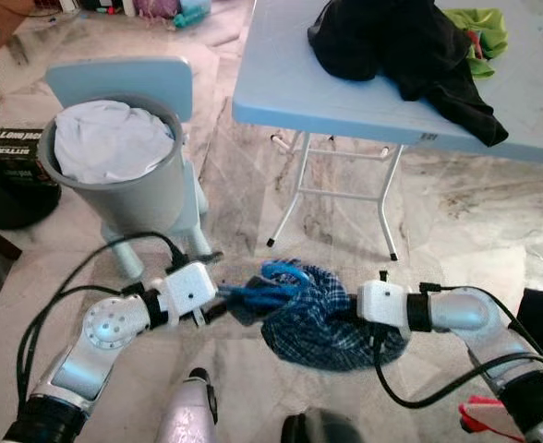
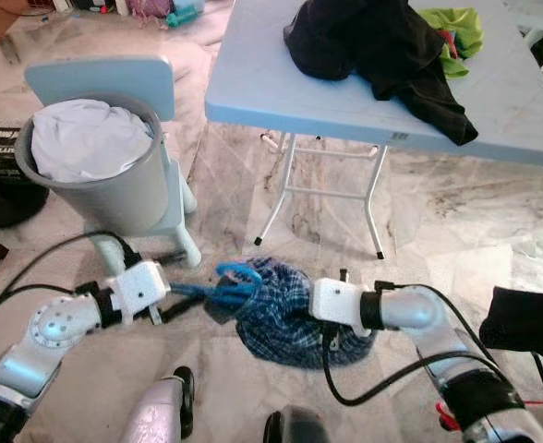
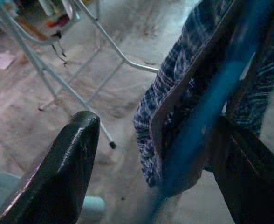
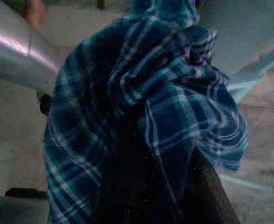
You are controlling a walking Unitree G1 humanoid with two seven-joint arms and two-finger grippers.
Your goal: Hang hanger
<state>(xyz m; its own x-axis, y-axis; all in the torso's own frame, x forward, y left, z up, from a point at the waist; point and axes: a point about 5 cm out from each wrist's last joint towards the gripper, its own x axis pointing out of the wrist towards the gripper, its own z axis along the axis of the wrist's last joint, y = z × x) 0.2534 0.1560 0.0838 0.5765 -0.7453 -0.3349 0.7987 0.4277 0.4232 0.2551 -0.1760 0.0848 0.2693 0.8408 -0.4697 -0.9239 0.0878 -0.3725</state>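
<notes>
1. Marble floor [image 1: 456, 212] under everything; the landmark is the folding table [image 1: 281, 83], pale blue top and white legs.
2. Blue hanger [image 1: 267, 281] is in mid-air in front of the table, below its near edge, wrapped in a blue plaid shirt [image 1: 331, 318]. Hook end pokes out of the bundle toward the robot's left.
3. Left gripper [image 1: 218, 305] sits at the hanger's left end. Left wrist view: black fingers [image 3: 67, 172] are spread, the blue bar [image 3: 207, 116] runs between them, nearer one finger. Looks like released or only loosely bracketing; contact can't be confirmed.
4. Right gripper [image 4: 151, 186] is buried in the plaid bundle on the hanger's right side. Fabric covers the fingers, so I cannot tell whether it's clenched or open; the bundle does hang from that end.
5. Progress, my read: early to middle. Shirt is bunched around the hanger, not draped on it, and nothing is hung. No rail or hook visible near the table.
6. Elsewhere: dark clothes [image 1: 392, 41] on the tabletop, grey laundry bin [image 1: 124, 175] with white cloth to the table's left.
</notes>
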